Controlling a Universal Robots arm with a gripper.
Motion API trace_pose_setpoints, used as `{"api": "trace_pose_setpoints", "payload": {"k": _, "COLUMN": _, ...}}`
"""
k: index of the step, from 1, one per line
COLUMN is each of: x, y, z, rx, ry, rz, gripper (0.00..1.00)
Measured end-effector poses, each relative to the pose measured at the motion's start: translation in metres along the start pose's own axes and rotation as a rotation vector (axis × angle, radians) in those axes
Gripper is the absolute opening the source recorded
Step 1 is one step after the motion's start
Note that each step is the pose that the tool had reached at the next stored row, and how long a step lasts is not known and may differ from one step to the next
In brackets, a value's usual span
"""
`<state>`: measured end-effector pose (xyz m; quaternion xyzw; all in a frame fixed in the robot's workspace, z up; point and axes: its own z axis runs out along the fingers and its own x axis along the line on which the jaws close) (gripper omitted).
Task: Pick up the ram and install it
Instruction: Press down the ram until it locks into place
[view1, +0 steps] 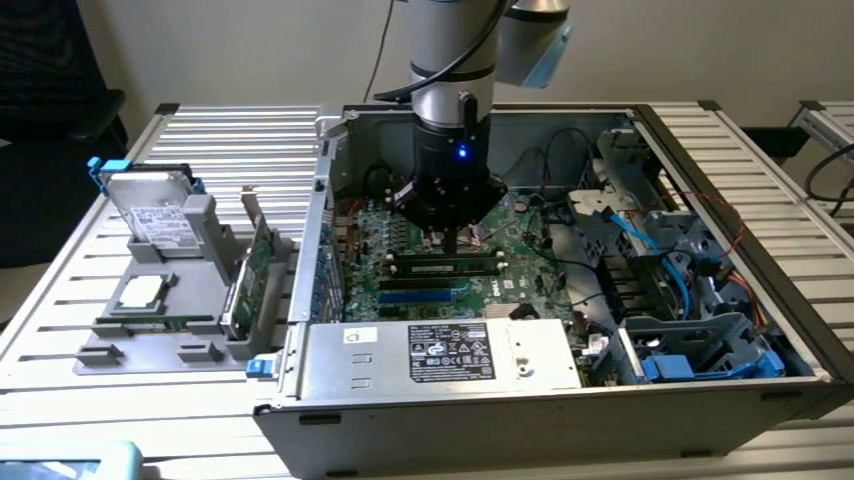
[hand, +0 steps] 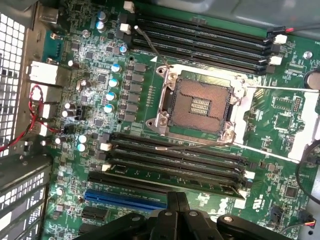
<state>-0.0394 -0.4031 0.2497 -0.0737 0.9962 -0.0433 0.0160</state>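
The ram (view1: 447, 267) is a long narrow stick with black chips, and it stands in a black memory slot on the green motherboard (view1: 380, 300) inside the open computer case. In the wrist view the ram (hand: 200, 186) fills the slot of the bank nearest the blue slot (hand: 125, 200). My gripper (view1: 454, 238) hangs straight down over the middle of the stick, its tips right at the upper edge; whether they touch it I cannot tell. The black fingers (hand: 172, 210) are shut together with nothing between them.
An empty CPU socket (hand: 197, 105) lies between two banks of black memory slots (hand: 200, 35). A power supply (view1: 441, 352) sits at the case front, blue cables (view1: 667, 270) at the exterior view's right. Outside, a grey fixture (view1: 147, 345) holds a hard drive (view1: 150, 205) and an expansion card (view1: 254, 270).
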Motion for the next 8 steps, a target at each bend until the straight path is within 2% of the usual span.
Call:
{"api": "trace_pose_setpoints", "payload": {"k": 3, "x": 0.0, "y": 0.0, "z": 0.0, "rx": 0.0008, "ry": 0.0027, "rz": 0.032, "gripper": 0.11}}
{"api": "trace_pose_setpoints", "payload": {"k": 8, "x": 0.0, "y": 0.0, "z": 0.0, "rx": 0.0008, "ry": 0.0028, "rz": 0.032, "gripper": 0.11}}
